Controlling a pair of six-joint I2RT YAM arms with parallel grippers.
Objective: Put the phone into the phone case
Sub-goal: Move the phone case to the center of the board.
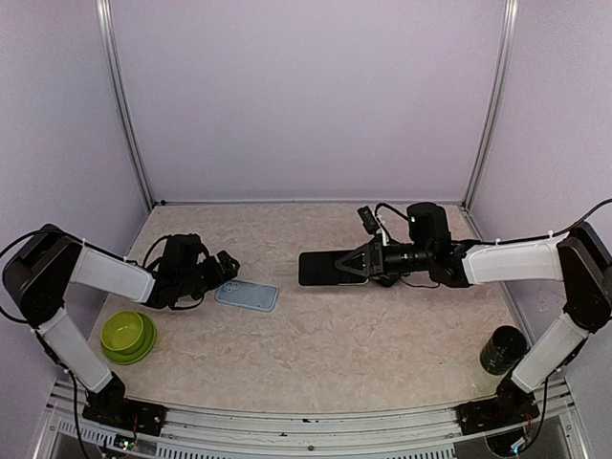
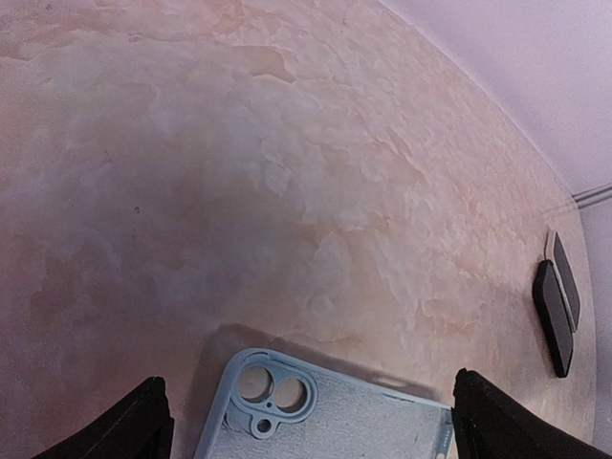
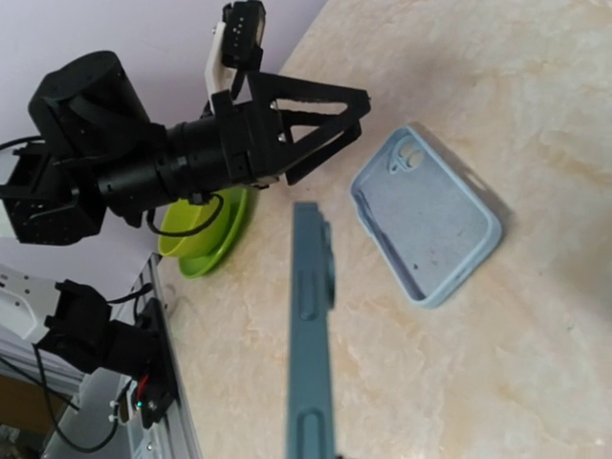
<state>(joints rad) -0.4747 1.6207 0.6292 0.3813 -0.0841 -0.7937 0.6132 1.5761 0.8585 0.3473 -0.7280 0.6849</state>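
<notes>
The light-blue phone case [image 1: 247, 295] lies flat with its inside up, left of the table's middle. My left gripper [image 1: 228, 266] is open at the case's left end; in the left wrist view its dark fingers [image 2: 139, 426] stand on either side of the case's camera-hole end [image 2: 325, 411]. My right gripper [image 1: 361, 262] is shut on the dark phone [image 1: 323, 268] and holds it above the table, right of the case. In the right wrist view the phone [image 3: 311, 335] shows edge-on, pointing toward the case [image 3: 426, 215] and the left gripper [image 3: 361, 117].
A green bowl [image 1: 127, 335] sits at the near left, beside the left arm, and also shows in the right wrist view [image 3: 206, 229]. A dark cup [image 1: 502, 349] stands at the near right. Walls close in the table at the back and sides.
</notes>
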